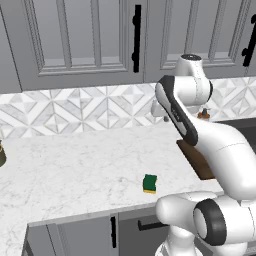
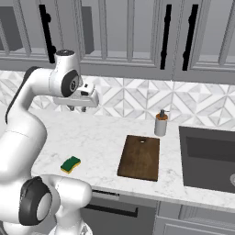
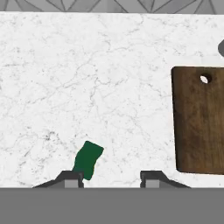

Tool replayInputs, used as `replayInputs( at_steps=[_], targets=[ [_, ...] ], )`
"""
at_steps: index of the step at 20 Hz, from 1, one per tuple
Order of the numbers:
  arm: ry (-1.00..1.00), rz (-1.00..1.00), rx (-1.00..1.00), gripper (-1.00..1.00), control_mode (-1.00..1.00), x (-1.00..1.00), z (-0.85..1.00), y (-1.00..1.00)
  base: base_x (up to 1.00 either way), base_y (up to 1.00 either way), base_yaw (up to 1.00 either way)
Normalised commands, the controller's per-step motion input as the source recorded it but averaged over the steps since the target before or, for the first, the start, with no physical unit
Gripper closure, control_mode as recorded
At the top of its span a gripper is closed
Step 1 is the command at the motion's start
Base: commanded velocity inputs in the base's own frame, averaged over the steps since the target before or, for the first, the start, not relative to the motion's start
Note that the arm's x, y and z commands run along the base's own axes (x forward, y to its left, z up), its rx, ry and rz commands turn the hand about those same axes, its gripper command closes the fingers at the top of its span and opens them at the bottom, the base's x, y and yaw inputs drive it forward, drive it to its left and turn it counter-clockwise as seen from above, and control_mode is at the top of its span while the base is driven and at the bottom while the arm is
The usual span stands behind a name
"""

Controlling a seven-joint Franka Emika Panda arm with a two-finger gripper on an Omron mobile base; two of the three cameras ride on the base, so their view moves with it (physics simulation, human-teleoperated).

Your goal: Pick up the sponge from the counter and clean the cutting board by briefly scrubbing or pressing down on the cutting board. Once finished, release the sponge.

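0 steps of the task look done so far. From the left base view, the sponge [image 1: 149, 183] lies alone near the front edge of the white surface [image 1: 75, 165], apart from the cutting board [image 1: 196, 161]; from the right base view, the tool [image 2: 76, 104] hangs high above the surface, well away from the sponge; from the hand view, its tips carry nothing and sit wide apart, the sponge below; grasping, scrubbing and releasing all remain.

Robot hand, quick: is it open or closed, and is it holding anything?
Hand: open, holding nothing. It hangs above the counter; the sponge lies loose there.
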Motion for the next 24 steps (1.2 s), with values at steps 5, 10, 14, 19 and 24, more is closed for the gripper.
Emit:
replayInputs(
  at_steps=[5, 10, 14, 19, 24],
  targets=[
    [0.04, 0.00, -0.02, -1.00, -1.00, -0.02, -0.20, 0.08, 0.00, 0.00, 0.00],
    [0.11, -0.11, -0.01, -1.00, -1.00, 0.04, -0.92, 0.41, 0.00, 0.00, 0.00],
    [0.07, -0.10, 0.04, -1.00, -1.00, 0.13, -0.94, 0.12, 0.00, 0.00, 0.00],
    [0.03, -0.04, 0.12, -1.00, -1.00, 0.27, -0.62, -0.07, 0.00, 0.00, 0.00],
    [0.01, -0.08, 0.01, -1.00, -1.00, 0.26, -0.19, 0.00, 0.00, 0.00, 0.00]
  ],
)
